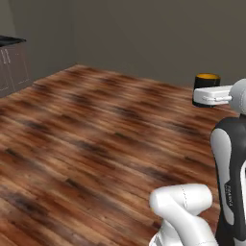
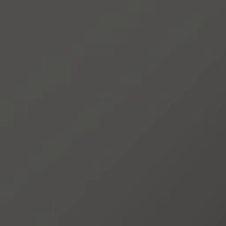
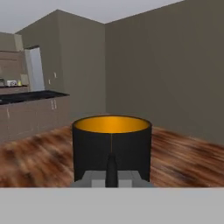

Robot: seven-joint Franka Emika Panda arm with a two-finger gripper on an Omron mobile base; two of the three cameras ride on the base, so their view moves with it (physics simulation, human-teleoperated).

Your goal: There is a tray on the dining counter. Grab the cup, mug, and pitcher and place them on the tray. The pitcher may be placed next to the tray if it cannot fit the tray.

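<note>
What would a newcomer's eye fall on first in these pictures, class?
First, the black mug with its glowing orange inside, gripped in the jaws, close up in the hand view. In the left base view it rides high above the wooden floor at the end of the white arm.
</note>
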